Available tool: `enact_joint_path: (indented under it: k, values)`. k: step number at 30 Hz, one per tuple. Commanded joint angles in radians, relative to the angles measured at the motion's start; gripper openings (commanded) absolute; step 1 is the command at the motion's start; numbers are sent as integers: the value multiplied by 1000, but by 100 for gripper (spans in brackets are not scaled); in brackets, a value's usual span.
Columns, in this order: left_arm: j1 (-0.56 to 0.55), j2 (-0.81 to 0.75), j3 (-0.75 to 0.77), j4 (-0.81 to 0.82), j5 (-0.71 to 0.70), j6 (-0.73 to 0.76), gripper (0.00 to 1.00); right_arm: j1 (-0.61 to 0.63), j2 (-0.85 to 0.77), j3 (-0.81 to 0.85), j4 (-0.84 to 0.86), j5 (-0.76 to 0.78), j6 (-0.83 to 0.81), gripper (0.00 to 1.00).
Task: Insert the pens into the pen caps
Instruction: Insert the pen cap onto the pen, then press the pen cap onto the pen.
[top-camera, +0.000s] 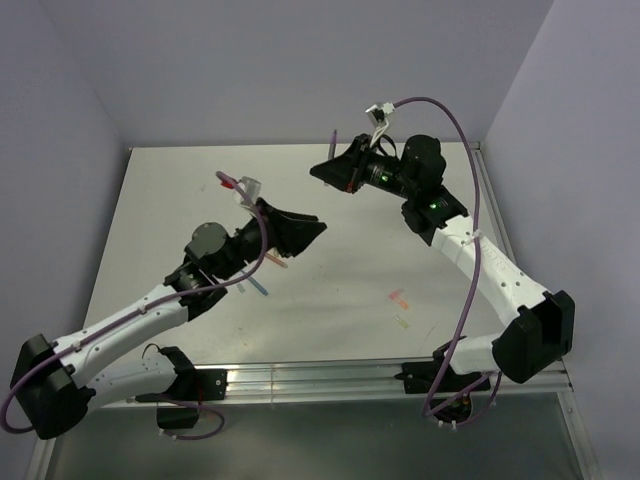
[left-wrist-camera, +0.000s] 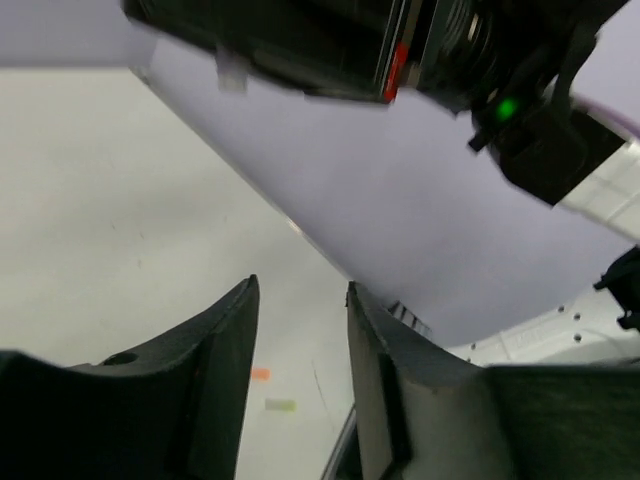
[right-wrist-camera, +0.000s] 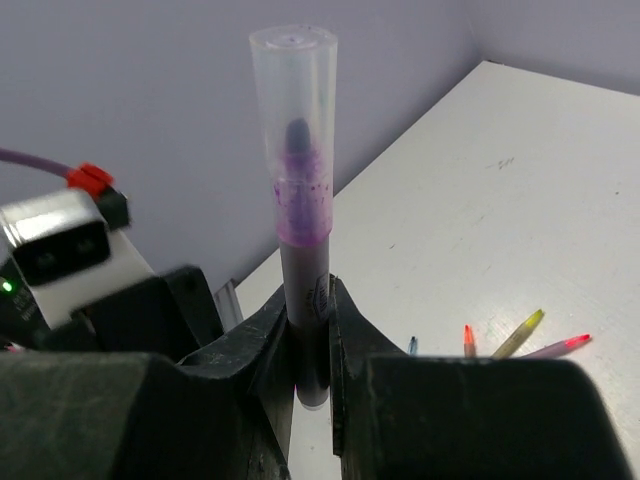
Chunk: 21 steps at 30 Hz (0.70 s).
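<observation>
My right gripper (top-camera: 330, 172) is raised over the far middle of the table and is shut on a grey-purple pen (right-wrist-camera: 303, 280). The pen stands upright between the jaws in the right wrist view, with a clear pale cap (right-wrist-camera: 293, 110) over its purple tip. It also shows as a thin stick in the top view (top-camera: 334, 143). My left gripper (top-camera: 312, 231) is open and empty, its jaws well apart (left-wrist-camera: 300, 310). An orange cap (left-wrist-camera: 260, 374) and a yellow-green cap (left-wrist-camera: 280, 405) lie on the table beyond it, seen in the top view as a pink-orange cap (top-camera: 400, 297) and a yellow-green cap (top-camera: 402, 322).
Loose pens lie near the left arm: a blue one (top-camera: 257, 286), a pink one (top-camera: 277, 263) and a red one (top-camera: 228, 182). Their tips show in the right wrist view (right-wrist-camera: 468, 340). Purple walls stand close behind and beside the table (top-camera: 420, 230). A metal rail (top-camera: 330, 380) runs along the near edge.
</observation>
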Motion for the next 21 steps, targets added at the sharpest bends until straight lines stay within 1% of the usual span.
enact_joint_path:
  k: [1, 2, 4, 6, 9, 13, 15, 17, 20, 21]
  values:
    - [47, -120, 16, 23, -68, 2, 49, 5, -73, -26, 1, 5, -51, 0]
    - [57, -131, 26, 16, -74, -1, 56, 5, -80, -37, -16, 4, -58, 0]
    - [90, -148, 47, -26, -93, -5, 57, 6, -100, -58, -36, 2, -78, 0]
    - [109, -154, 79, -42, -87, 2, 64, 14, -106, -80, -54, -4, -89, 0]
    - [137, -132, 136, -58, -67, 8, 68, 44, -97, -66, -100, -18, -120, 0]
    - [201, -76, 208, -70, 2, -8, 69, 116, -81, -63, -122, -44, -144, 0]
    - [241, -56, 242, -58, 63, -15, 70, 126, -77, -68, -120, -68, -141, 0]
    - [259, -12, 298, -91, 105, -8, 70, 138, -71, -62, -123, -85, -144, 0]
    - [299, 34, 334, -76, 163, -20, 71, 161, -52, -45, -146, -95, -161, 0]
    - [316, 45, 339, -67, 204, -35, 71, 167, -46, -39, -151, -96, -169, 0]
